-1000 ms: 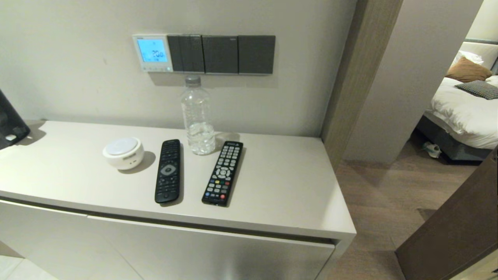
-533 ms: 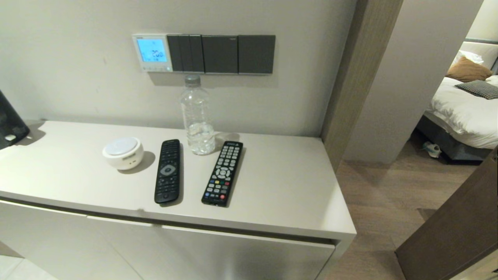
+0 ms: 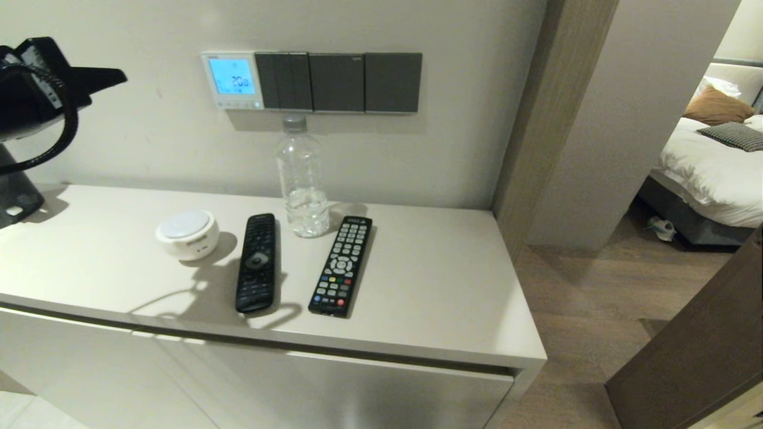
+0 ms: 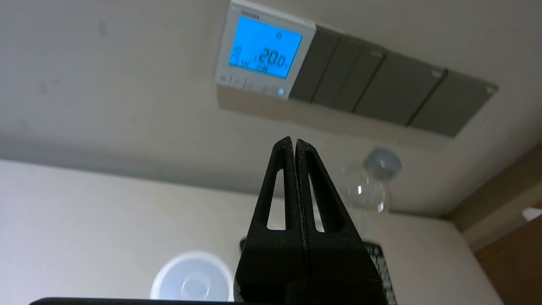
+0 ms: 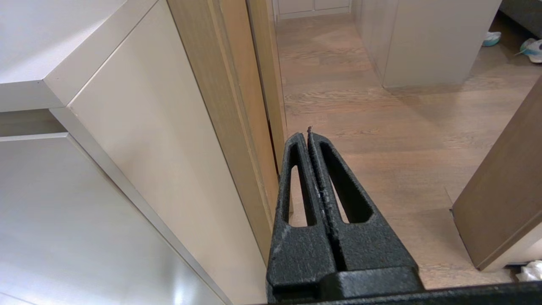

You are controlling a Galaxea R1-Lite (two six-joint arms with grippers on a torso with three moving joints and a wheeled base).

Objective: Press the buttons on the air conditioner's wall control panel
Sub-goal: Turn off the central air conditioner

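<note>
The left gripper (image 3: 119,75) is up in the air, out in front of the wall. Its two fingers (image 4: 283,178) are pressed tight together and hold nothing. The tip is not touching anything.

The panel (image 4: 264,51) is on the wall, well apart from the fingertips, up past them and a little to one side. Its screen (image 3: 232,76) glows light blue and shows the number 20.0. The buttons (image 4: 254,85) sit in a row along the panel's low edge, under the screen (they are tiny and hard to tell apart). Dark grey switches (image 3: 338,82) touch the panel's side and run away from it in a line.

Below the fingers is a cabinet top (image 3: 441,280). On it stand a clear bottle (image 3: 302,177), two black remotes (image 3: 257,262) and a small round white thing (image 3: 187,233).

The right gripper (image 5: 308,137) hangs low beside the cabinet, over the wood floor (image 5: 381,127). Its fingers are squeezed together too, with nothing in them.
</note>
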